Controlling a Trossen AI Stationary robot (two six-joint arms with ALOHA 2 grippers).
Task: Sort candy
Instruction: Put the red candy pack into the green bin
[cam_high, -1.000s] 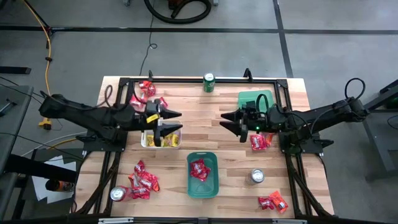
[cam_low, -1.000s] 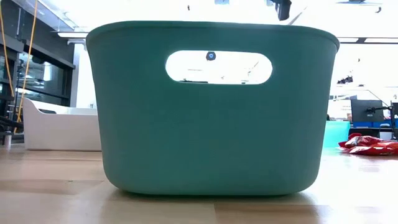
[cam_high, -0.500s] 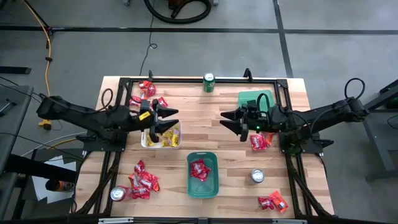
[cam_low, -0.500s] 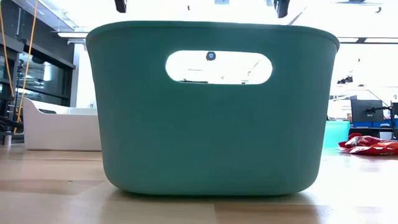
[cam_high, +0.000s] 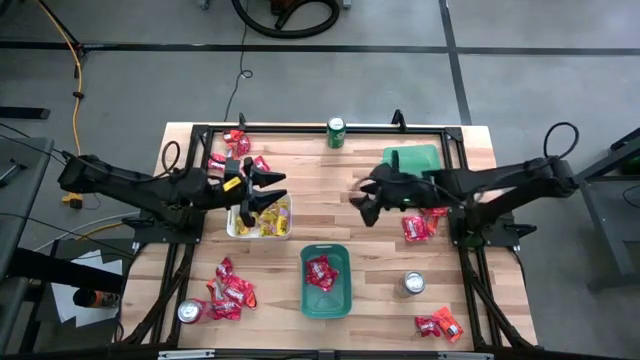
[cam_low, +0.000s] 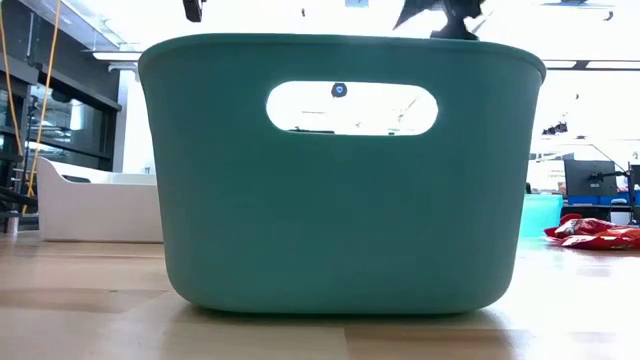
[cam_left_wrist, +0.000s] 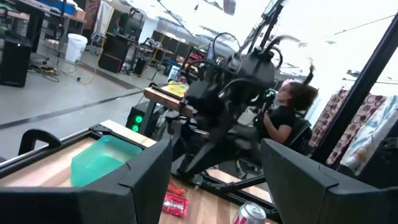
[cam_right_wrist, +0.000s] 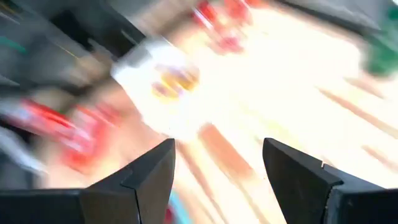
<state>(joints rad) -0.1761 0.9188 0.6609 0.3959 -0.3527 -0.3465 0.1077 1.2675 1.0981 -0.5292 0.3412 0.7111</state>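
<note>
Red candy packets lie in piles on the table: far left (cam_high: 236, 150), near left (cam_high: 228, 292), right (cam_high: 418, 228) and near right (cam_high: 440, 326). Red candy lies in the near teal bin (cam_high: 326, 282); yellow candy lies in the white tray (cam_high: 262, 220). My left gripper (cam_high: 272, 192) is open and empty above the white tray. My right gripper (cam_high: 364, 202) is open and empty above the table's middle, left of the far teal bin (cam_high: 412, 160). Both wrist views show open, empty fingers.
A green can (cam_high: 337, 132) stands at the far edge. Silver cans stand at the near left (cam_high: 189, 312) and near right (cam_high: 413, 284). A black frame runs around the table. In the low view the near teal bin (cam_low: 340, 170) fills the picture. A person sits beyond the table (cam_left_wrist: 287, 118).
My left gripper has moved a little toward the table's far edge over the white tray. My right gripper has dropped fast toward the table and has turned; its wrist view is blurred.
</note>
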